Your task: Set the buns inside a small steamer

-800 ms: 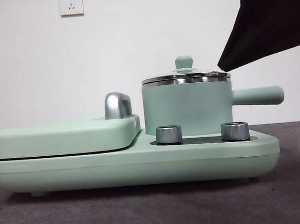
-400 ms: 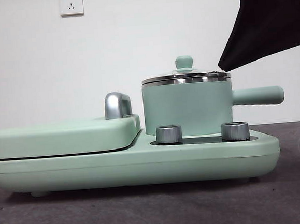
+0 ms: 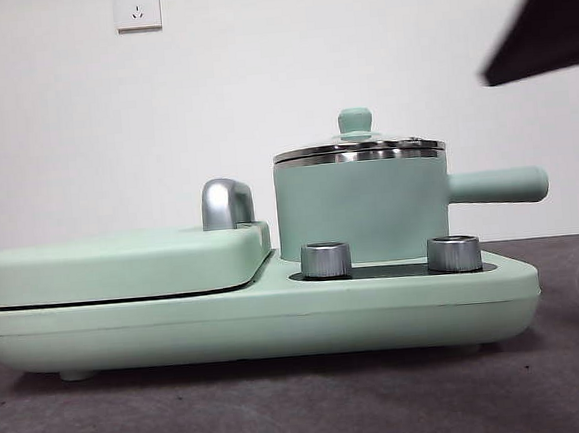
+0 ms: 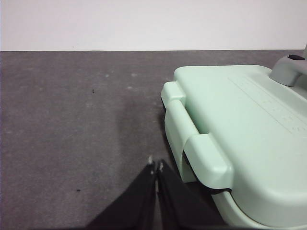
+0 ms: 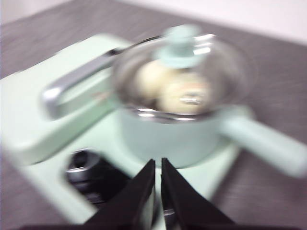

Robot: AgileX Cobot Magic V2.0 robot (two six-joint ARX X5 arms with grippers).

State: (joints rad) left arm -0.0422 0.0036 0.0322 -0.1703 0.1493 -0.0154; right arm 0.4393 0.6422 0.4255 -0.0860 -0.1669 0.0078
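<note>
The small steamer point(image 3: 361, 207) stands on the right of the mint-green cooker with its glass lid point(image 3: 358, 147) on. In the blurred right wrist view the two pale buns point(image 5: 170, 88) show through the lid point(image 5: 180, 50), inside the steamer point(image 5: 172, 129). My right gripper point(image 5: 158, 165) is shut and empty, above and in front of the steamer; in the front view it is the dark tip point(image 3: 545, 26) at the top right. My left gripper point(image 4: 155, 168) is shut and empty, low over the table beside the cooker's left end.
The flat griddle cover point(image 3: 123, 262) with its chrome handle point(image 3: 226, 203) fills the cooker's left half point(image 4: 249, 139). Two steel knobs point(image 3: 325, 259) sit in front of the steamer. The steamer's long handle point(image 3: 498, 186) points right. Grey table lies all around.
The dark right arm has pulled up and to the right, away from the steamer's lid. The steamer and cooker have not moved.
</note>
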